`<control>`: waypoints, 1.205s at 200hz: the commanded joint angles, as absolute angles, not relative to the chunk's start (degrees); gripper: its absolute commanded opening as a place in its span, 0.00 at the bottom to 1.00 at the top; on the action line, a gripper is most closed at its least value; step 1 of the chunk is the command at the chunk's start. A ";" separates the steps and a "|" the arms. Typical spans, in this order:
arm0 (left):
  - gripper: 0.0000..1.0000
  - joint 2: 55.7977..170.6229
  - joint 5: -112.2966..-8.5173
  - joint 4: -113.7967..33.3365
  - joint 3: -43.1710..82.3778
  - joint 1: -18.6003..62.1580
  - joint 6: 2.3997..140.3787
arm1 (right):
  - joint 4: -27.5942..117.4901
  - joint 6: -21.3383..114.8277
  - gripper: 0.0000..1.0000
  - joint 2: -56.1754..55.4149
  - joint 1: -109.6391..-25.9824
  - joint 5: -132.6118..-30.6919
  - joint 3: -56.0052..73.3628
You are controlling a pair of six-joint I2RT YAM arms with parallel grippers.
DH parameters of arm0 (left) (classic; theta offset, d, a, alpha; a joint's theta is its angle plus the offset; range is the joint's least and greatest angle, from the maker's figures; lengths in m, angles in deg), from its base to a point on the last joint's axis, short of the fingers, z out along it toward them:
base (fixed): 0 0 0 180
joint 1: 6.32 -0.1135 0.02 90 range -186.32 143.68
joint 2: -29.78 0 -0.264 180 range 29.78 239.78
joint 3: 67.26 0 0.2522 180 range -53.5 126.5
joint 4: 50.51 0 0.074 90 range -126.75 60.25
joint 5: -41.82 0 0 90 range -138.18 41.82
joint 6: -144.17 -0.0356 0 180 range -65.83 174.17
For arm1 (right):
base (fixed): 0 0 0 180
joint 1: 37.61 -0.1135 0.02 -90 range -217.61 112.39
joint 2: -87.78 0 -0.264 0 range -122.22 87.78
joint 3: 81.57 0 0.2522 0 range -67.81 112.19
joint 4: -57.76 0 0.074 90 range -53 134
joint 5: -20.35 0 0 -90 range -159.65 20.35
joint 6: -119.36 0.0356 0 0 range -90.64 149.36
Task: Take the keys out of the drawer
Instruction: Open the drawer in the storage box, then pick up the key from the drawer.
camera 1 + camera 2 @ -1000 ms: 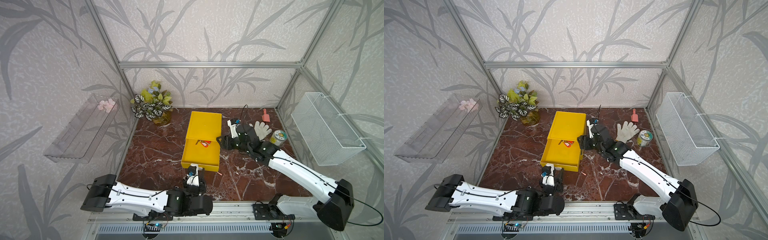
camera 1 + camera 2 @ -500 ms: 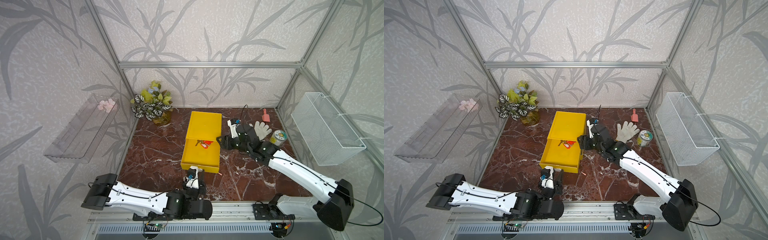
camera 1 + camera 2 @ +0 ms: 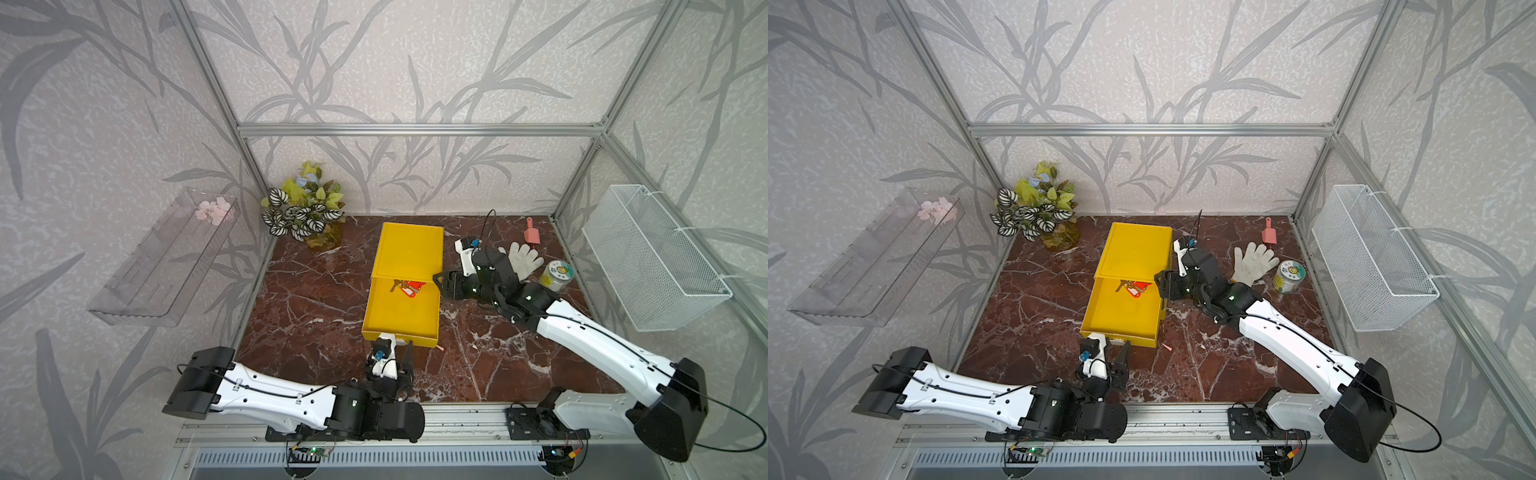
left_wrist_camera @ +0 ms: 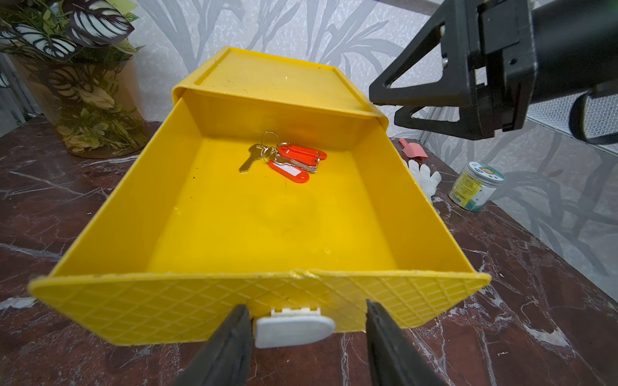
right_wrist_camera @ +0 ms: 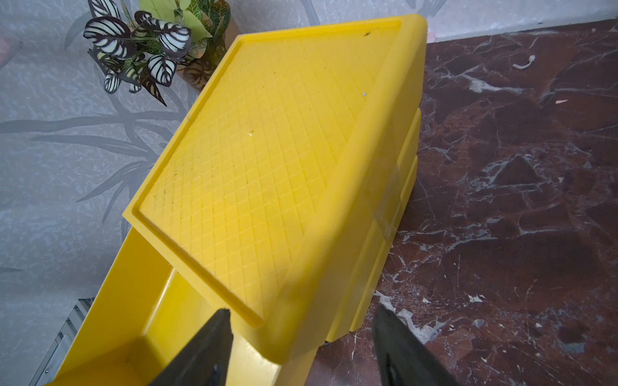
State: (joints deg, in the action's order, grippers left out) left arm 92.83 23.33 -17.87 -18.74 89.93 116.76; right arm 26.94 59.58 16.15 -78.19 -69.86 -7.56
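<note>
The yellow drawer (image 3: 399, 334) (image 3: 1119, 336) (image 4: 234, 300) stands pulled out of its yellow case (image 3: 409, 249) (image 3: 1133, 249) (image 5: 267, 150). The keys (image 3: 405, 287) (image 3: 1133, 287) (image 4: 287, 158), silver with red tags, lie at the drawer's back, partly under the case's edge. My left gripper (image 3: 397, 353) (image 3: 1113, 353) (image 4: 306, 305) is open at the drawer's front. Its fingers stand either side of the grey handle (image 4: 294, 329); one is close beside it, the other well clear. My right gripper (image 3: 442, 284) (image 3: 1163, 284) (image 5: 300, 312) is open, straddling the case's front right corner.
A potted plant (image 3: 305, 212) stands at the back left. A white glove (image 3: 524, 257), a pink scoop (image 3: 531, 235) and a small jar (image 3: 557, 276) lie right of the case. A wire basket (image 3: 648, 257) hangs on the right wall, a clear shelf (image 3: 166, 257) on the left.
My left gripper's jaws have spread apart off the grey handle. The drawer has come a little further out. The right arm has not moved.
</note>
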 commanded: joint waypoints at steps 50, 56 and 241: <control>0.62 91.38 28.74 -4.44 -13.46 94.55 122.18 | 22.53 58.44 0.70 20.20 -78.65 -65.89 -5.05; 0.61 90.95 28.53 -1.80 -12.67 94.79 123.99 | 21.49 58.09 0.70 20.64 -78.77 -65.31 -4.47; 0.44 62.83 8.23 -16.79 -4.37 59.06 66.62 | 2.93 63.13 0.54 5.98 -106.46 -42.18 13.31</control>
